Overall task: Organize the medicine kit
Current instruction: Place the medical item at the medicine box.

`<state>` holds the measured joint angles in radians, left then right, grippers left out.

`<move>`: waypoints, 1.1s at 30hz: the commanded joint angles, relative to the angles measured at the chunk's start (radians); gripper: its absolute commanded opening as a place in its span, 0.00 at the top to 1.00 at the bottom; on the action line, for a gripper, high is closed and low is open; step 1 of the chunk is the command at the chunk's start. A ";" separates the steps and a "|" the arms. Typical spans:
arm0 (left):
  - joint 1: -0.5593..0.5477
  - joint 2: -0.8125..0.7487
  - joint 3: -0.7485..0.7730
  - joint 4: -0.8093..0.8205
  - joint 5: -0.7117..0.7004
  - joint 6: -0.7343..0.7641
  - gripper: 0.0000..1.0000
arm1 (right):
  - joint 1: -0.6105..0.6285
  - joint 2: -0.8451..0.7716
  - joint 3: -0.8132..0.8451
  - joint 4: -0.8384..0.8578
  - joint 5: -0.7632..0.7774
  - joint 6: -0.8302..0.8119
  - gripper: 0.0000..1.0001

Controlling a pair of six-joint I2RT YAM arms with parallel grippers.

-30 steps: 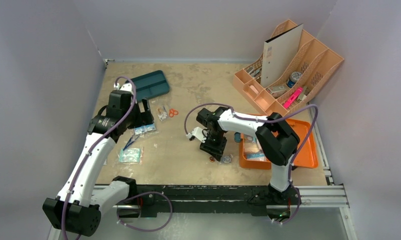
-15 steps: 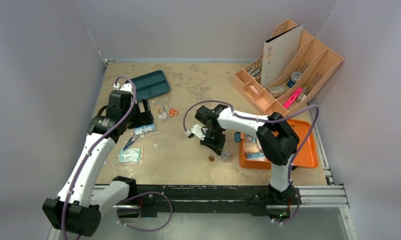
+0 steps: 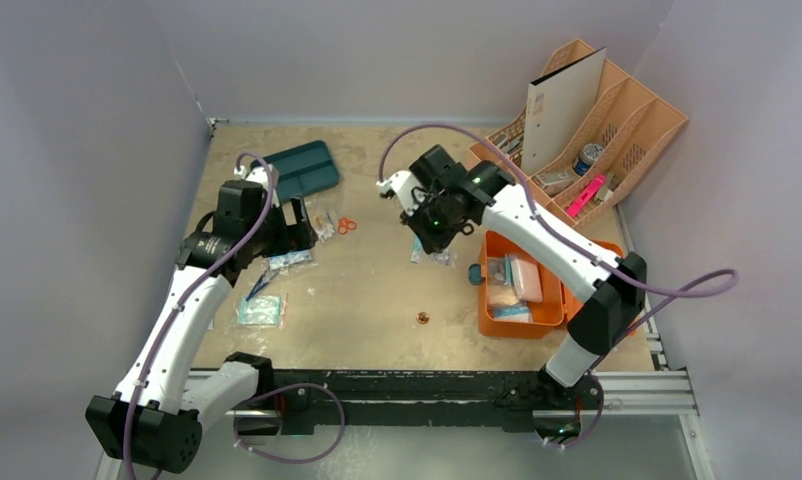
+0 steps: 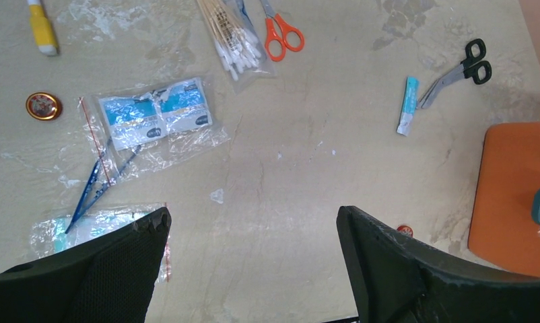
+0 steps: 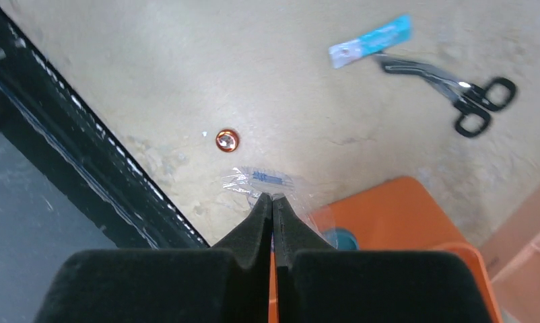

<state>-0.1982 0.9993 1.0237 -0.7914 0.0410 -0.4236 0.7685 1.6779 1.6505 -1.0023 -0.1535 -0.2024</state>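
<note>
The right gripper has lifted away from the round tin, pinched shut on a clear pouch; the left gripper stays wide open above the tabletop; the orange medicine kit lies open at the right.

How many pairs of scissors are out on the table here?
2. Small orange-handled scissors lie beside the clear bag of cotton swabs; black-handled metal scissors lie next to a light blue tube. More may be hidden.
</note>
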 commanded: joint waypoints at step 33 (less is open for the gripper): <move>0.005 0.010 -0.007 0.046 0.059 0.034 0.08 | -0.584 -0.308 -0.452 0.081 0.158 0.661 1.00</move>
<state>-0.1982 1.0039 1.0168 -0.7715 0.0929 -0.4206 0.1833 1.4311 1.2476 -1.0115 0.0765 0.3332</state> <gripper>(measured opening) 0.918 0.004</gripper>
